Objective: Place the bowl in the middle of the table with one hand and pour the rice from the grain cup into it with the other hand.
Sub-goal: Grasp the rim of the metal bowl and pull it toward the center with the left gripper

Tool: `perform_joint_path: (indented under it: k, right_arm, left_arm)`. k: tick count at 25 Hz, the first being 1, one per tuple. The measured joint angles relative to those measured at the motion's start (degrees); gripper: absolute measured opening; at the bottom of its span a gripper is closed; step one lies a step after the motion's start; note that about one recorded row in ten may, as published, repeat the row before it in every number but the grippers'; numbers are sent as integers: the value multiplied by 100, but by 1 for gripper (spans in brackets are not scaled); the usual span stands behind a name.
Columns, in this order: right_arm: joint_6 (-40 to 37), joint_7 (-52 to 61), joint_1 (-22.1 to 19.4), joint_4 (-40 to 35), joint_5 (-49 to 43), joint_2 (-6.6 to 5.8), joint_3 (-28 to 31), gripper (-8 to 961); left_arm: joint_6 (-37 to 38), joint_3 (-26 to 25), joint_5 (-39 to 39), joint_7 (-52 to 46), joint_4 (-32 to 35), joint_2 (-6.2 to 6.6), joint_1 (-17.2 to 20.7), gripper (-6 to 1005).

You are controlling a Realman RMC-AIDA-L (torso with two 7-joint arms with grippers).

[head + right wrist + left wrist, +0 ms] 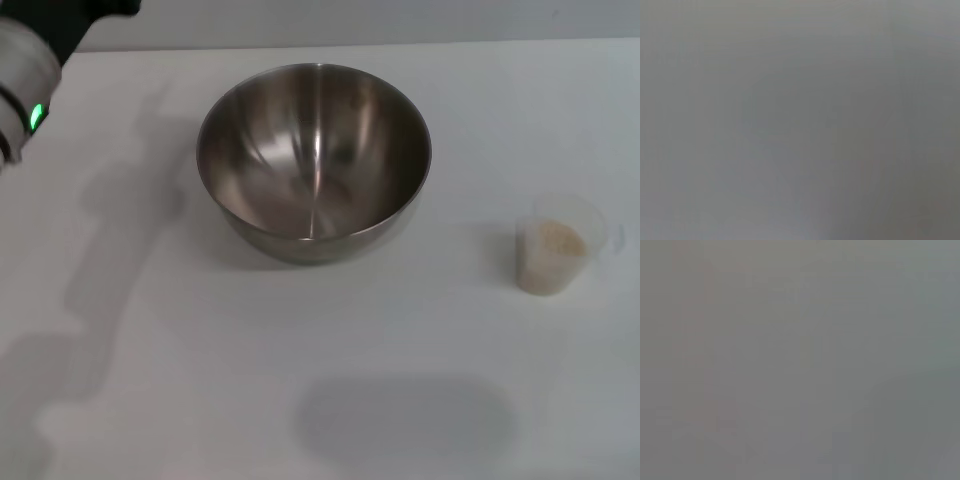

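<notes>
The shiny steel bowl (314, 160) stands upright and empty on the white table (300, 360), a little beyond its middle. The clear plastic grain cup (560, 245) stands upright at the right, with rice (552, 250) filling its lower part. Part of my left arm (30, 60), white and black with a green light, shows at the far left corner; its gripper is out of view. My right arm and gripper are out of view. Both wrist views show only a plain grey surface.
The table's far edge (400, 45) runs along the back, with a grey wall behind it. Soft shadows lie on the table at the left and near the front middle.
</notes>
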Motion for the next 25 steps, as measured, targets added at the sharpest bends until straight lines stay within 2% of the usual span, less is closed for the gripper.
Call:
perform_joint_path:
  k: [3, 8, 12, 15, 17, 22, 25]
  right_arm:
    - [-8, 0, 0, 1, 0, 0, -8, 818]
    - [-15, 0, -7, 8, 0, 4, -16, 818]
    - [-33, 0, -1, 12, 0, 7, -34, 818]
    - [-36, 0, -1, 11, 0, 7, -65, 817]
    - [-39, 0, -11, 10, 1, 4, -89, 817]
    - [-42, 1, -15, 9, 0, 2, -90, 817]
    - [-48, 1, -15, 9, 0, 0, -89, 818]
  left_arm:
    - [-1511, -446, -93, -208, -510, 59, -213, 782]
    - [-3731, -1413, -372, -153, -1056, -62, -656, 782]
    - [-5203, -2148, -413, -143, -1317, -80, -1103, 782]
    - [-5564, -2363, -246, -169, -1343, -81, -1259, 782]
    - [-6007, -2543, 174, -362, -1306, -90, -1459, 782]
    - [-6615, -2588, 864, -776, -1131, -98, -1816, 782]
    - [-6956, -2684, 969, -859, -1002, -112, -2025, 782]
